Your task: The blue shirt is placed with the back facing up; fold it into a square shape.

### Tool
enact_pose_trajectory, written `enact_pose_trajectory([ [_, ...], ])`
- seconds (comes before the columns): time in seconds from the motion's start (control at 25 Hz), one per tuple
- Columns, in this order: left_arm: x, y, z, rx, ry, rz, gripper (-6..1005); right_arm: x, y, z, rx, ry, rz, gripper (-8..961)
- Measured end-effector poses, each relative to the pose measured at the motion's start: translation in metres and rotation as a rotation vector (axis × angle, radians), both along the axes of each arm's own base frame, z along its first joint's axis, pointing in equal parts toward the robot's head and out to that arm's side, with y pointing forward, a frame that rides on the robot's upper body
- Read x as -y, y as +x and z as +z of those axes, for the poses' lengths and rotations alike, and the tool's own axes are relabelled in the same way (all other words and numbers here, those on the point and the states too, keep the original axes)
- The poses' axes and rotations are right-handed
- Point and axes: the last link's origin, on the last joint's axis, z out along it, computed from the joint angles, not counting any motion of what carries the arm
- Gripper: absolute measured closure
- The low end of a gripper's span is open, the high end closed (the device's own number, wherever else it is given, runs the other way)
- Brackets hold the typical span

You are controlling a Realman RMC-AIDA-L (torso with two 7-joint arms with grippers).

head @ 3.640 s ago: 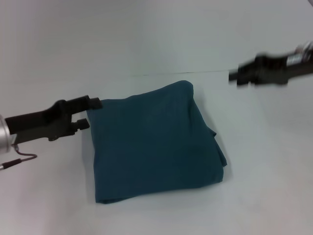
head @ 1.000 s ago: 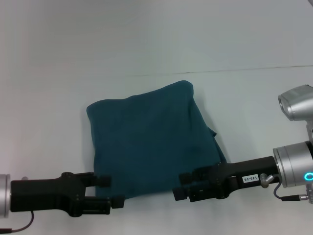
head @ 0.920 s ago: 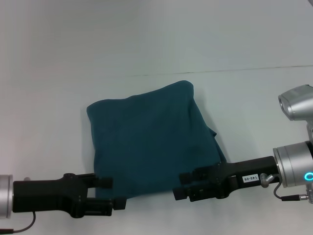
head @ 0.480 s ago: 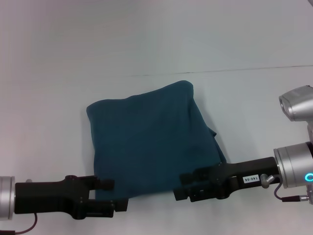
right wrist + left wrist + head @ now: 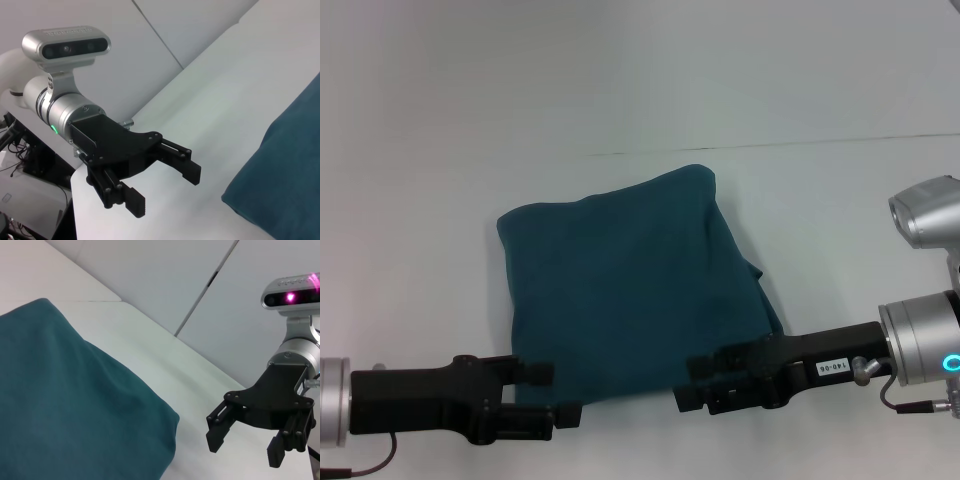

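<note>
The blue shirt (image 5: pixel 630 290) lies folded into a rough square on the white table, with a small fold poking out at its right side. My left gripper (image 5: pixel 555 394) stands open at the shirt's near left corner and holds nothing. My right gripper (image 5: pixel 692 383) stands open at the near right edge, also empty. In the left wrist view the shirt (image 5: pixel 75 405) shows with the right gripper (image 5: pixel 243 450) clear of its corner. In the right wrist view the left gripper (image 5: pixel 164 189) hangs apart from the shirt (image 5: pixel 285 190).
The white table (image 5: pixel 420 200) stretches around the shirt on all sides. A thin seam line (image 5: pixel 770 146) crosses it behind the shirt. The right arm's silver wrist (image 5: pixel 920 340) sits at the right edge.
Since 3.6 s ago both arms have come from the shirt's far corners to its near edge. Over the last second the left gripper crept slightly right. The shirt has not moved.
</note>
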Motion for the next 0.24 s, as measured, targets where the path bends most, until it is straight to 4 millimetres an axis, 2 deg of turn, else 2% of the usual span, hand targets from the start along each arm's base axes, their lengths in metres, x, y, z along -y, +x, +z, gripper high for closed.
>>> enact_pose_trajectory([
  [0.24,0.0,0.0003,-0.0002,0.001,-0.001,-0.001,148,0.0001,0.0001,0.0,0.0,-0.001,-0.001,227],
])
